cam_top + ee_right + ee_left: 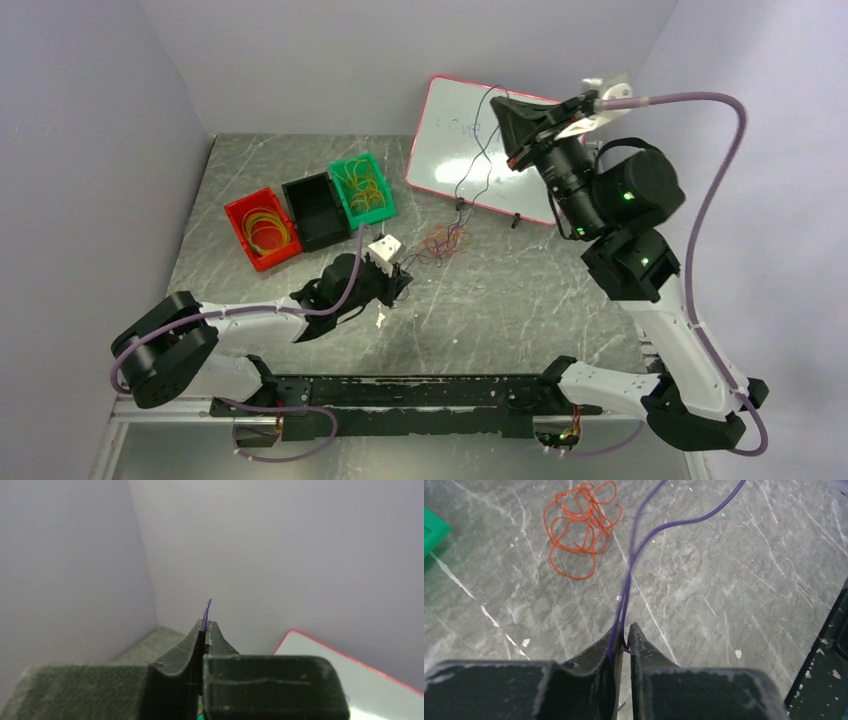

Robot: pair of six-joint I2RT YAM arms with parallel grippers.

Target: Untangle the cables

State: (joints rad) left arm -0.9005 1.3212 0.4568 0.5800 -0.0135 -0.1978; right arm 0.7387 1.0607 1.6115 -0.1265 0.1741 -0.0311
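Left gripper [625,630] slightly open around purple cable [630,562], two strands through jaws. Right gripper [206,626], raised far right, pinching one purple end. One orange tangle [583,527] on table. Three bins far left: red bin [240,238], black bin [318,212], green bin [384,182].

**Top external view:** fixed high above the near edge, looking down and forward, far enough off to take in the whole worktop [500,300]

**Left wrist view:** set behind the left tool [625,628], close above the worktop, looking steeply down past the fingertips. It shares the orange cable [579,530] and a corner of the green bin [431,530] with the top view

**Right wrist view:** raised, set behind the right tool [206,625], facing about level toward the wall corner [145,580]. It shares the whiteboard [320,650] edge with the top view

The purple cable [634,555] appears in all three views
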